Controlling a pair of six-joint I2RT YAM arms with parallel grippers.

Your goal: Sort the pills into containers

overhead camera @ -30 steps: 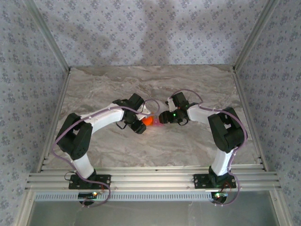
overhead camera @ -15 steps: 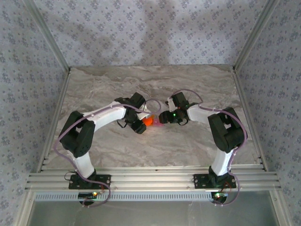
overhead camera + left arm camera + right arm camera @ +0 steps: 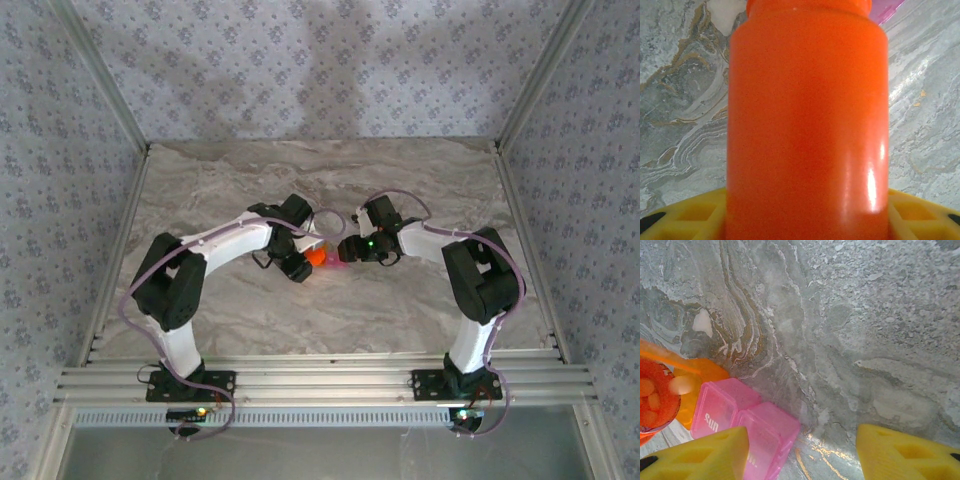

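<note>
At the middle of the marble table [image 3: 230, 190], the left gripper [image 3: 300, 266] and the right gripper [image 3: 346, 250] are placed close together, facing each other. An orange bottle [image 3: 807, 125] is pinched between the yellow fingers [image 3: 685, 215] of the left gripper, its open end pointed toward the containers [image 3: 740, 420]. Pills [image 3: 682, 385] are seen inside that open end, and one pale pill lies right at the rim. The containers are set on the table just beside the bottle's opening. Translucent pink squares, one printed with "sun", are seen there, with an orange part [image 3: 702, 372] joined on the side nearest the bottle. The right gripper's jaws are spread wide, and nothing is clamped between them. In the right wrist view, the finger on the left is placed over the near edge of the pink part, though whether it touches cannot be told.
</note>
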